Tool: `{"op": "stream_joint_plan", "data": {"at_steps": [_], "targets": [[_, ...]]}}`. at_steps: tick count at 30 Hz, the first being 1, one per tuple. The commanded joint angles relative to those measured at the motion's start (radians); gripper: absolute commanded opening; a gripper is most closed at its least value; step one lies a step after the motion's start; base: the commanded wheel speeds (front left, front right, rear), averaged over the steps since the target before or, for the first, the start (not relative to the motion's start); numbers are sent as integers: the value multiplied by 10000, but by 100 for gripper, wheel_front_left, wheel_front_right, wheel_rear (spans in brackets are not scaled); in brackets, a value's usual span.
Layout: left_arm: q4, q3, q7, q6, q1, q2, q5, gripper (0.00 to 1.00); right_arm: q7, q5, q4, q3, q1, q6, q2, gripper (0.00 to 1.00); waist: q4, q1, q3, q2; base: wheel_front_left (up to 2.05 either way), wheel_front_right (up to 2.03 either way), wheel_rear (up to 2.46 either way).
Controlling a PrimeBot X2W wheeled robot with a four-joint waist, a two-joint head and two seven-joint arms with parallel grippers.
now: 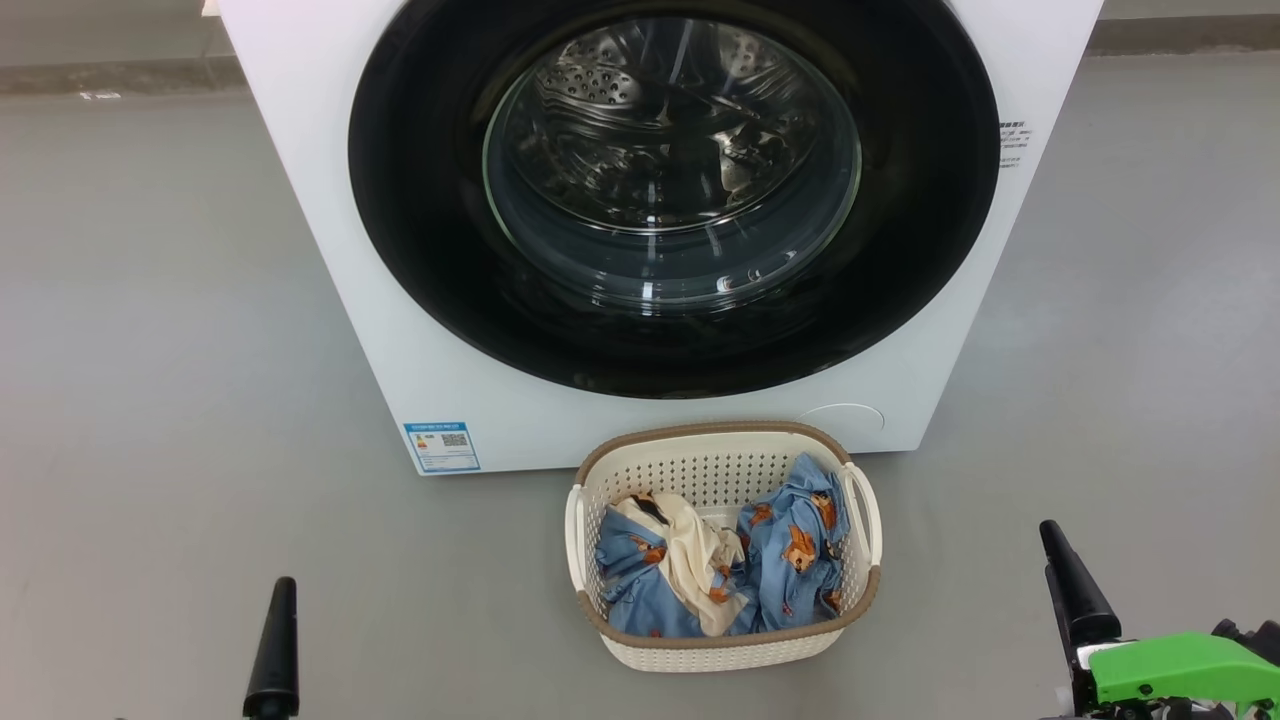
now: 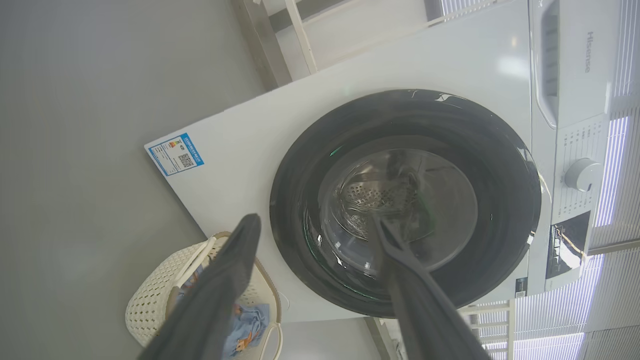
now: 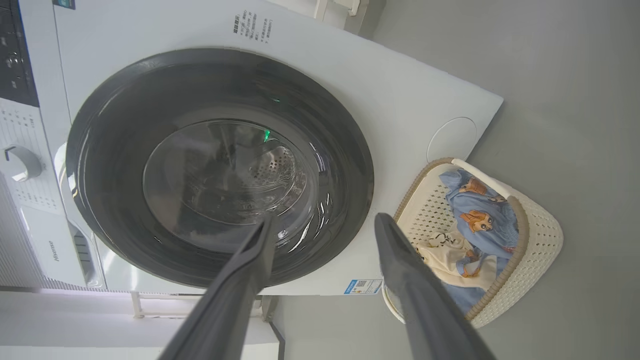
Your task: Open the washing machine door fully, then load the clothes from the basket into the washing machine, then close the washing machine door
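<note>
Nothing of the task looks done yet. The large round glossy black washing machine door (image 1: 680, 200), with its bulging clear glass window, sits flush against the front of the big white front-loading washing machine (image 1: 320, 200), ahead of and above both pincers, and appears fully closed. Through the glass the perforated steel drum (image 1: 650, 110) shows, with no cloth in it that can be made out. The left pincer (image 2: 315, 220) stands wide with nothing between its two long dark fingers, aimed at the lower part of the door. The right pincer (image 3: 326, 219) is likewise spread wide and empty, facing the same door from the other side. Neither touches the door or anything else. The small rectangular cream plastic basket (image 1: 720, 645), with perforated sides and a brown rim, rests on the grey floor (image 1: 150, 400) between the two pincers and a little ahead of them, just in front of the machine. The soft light-blue clothes (image 1: 790, 550), printed with small orange animals, one with a cream part, all lie bunched inside it. All three steps remain: opening the door fully, moving the clothes into the drum, and closing the door.
</note>
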Motion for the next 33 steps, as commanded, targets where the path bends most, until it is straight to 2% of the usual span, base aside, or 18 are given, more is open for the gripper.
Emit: {"op": "stream_joint_plan", "data": {"at_steps": [1, 24, 33], "targets": [[-367, 65, -115, 1, -339, 157, 380, 100, -118, -390, -327, 157, -430, 18, -220, 100, 0, 0, -1, 0, 0, 0, 0], [-520, -190, -790, 2, -354, 319, 4150, 100, -792, -3774, -426, 930, -463, 29, -669, 100, 9, 0, 3, 0, 0, 0, 0], [-471, -157, -1025, 2, -390, 289, 5393, 100, -1027, -4773, -395, 1141, -470, 33, -769, 100, 19, 0, 8, 0, 0, 0, 0]]}}
